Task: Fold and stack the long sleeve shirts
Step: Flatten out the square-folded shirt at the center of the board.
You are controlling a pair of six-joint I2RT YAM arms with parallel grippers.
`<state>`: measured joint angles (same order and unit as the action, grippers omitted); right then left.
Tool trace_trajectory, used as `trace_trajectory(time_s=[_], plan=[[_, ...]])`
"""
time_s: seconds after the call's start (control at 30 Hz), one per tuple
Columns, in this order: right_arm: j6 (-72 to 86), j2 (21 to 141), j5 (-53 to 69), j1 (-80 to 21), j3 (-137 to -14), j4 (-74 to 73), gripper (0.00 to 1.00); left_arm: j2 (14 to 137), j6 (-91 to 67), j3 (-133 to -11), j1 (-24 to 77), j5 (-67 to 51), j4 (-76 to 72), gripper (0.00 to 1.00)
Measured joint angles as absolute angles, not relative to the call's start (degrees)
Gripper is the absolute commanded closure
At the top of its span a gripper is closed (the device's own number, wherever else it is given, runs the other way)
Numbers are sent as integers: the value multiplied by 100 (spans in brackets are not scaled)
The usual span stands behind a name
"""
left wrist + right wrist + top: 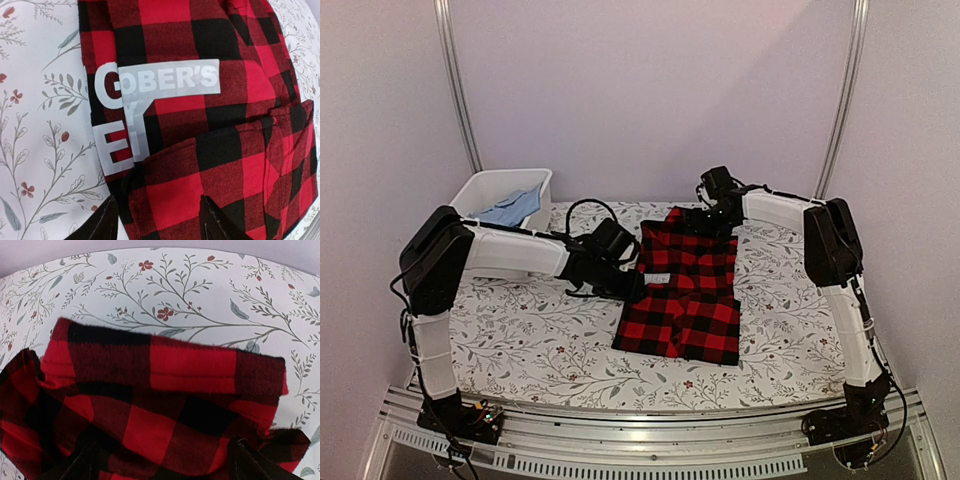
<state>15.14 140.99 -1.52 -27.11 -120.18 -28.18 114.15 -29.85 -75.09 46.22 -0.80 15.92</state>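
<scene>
Mid tabletop (520, 330), folded shirt (685, 290) lies flat. My left fingers (102, 225) apart astride its left edge; right fingers (250, 462) apart over far edge. Risk: I snag one loose layer lifting away, dragging fold open.

I've got the floral-print worktop (520, 340) carrying a partly folded red-and-black check shirt (685, 290) right of centre and a white bin (510, 175) at its far-left corner.
</scene>
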Motion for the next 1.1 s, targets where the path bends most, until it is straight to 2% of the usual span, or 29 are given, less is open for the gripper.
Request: trace_trajectory(time_s=[0.27, 0.7, 0.87, 1.1], plan=[[1573, 12140, -172, -2842, -9690, -2655, 11, 11380, -3074, -7194, 4624, -106, 1570, 42], [2241, 9754, -75, -3148, -6184, -2198, 30, 11443, -3041, -7592, 4571, -84, 1553, 48], [2545, 9233, 62, -3148, -5437, -2040, 35, 11622, -3002, -7839, 4560, -113, 1549, 50], [2814, 9168, 370, -3148, -4982, -1684, 42, 11830, -3000, -7959, 4556, -78, 1651, 48]])
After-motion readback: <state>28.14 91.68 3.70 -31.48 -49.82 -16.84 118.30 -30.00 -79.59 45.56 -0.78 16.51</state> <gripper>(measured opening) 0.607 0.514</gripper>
